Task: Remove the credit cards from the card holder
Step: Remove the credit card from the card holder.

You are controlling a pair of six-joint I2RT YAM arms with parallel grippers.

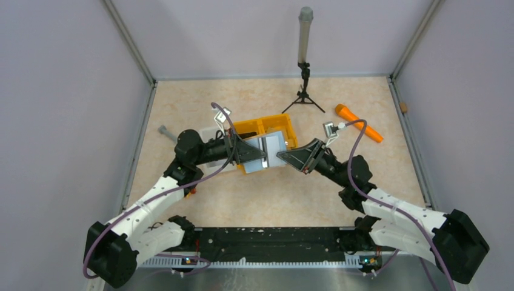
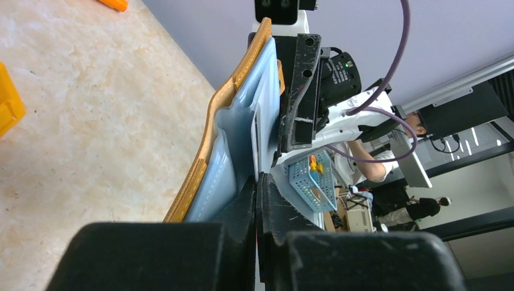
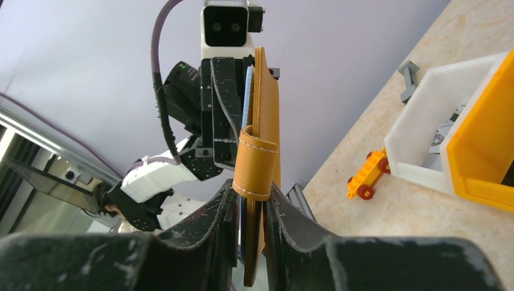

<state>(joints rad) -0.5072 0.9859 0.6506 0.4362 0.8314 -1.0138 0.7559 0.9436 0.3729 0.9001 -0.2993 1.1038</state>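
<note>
The tan card holder (image 1: pixel 271 145) hangs in the air between both grippers, above the table in front of the bins. Its pale blue-grey inside faces up. My left gripper (image 1: pixel 251 153) is shut on a thin pale card edge (image 2: pixel 257 130) that sticks out of the pale blue pockets; the tan outer edge (image 2: pixel 209 139) lies left of my fingers (image 2: pixel 242 206). My right gripper (image 1: pixel 285 156) is shut on the opposite end of the holder (image 3: pixel 267 103), just below its tan strap loop (image 3: pixel 254 163). A thin bluish edge (image 3: pixel 247 91) of the lining shows beside the tan leather.
An orange bin (image 1: pixel 267 126) and a white bin (image 1: pixel 209 134) stand right behind the holder. An orange stick (image 1: pixel 359 131) lies at the back right and a small tripod (image 1: pixel 303 91) at the back. A yellow toy vehicle (image 3: pixel 368 174) lies by the white bin (image 3: pixel 424 121).
</note>
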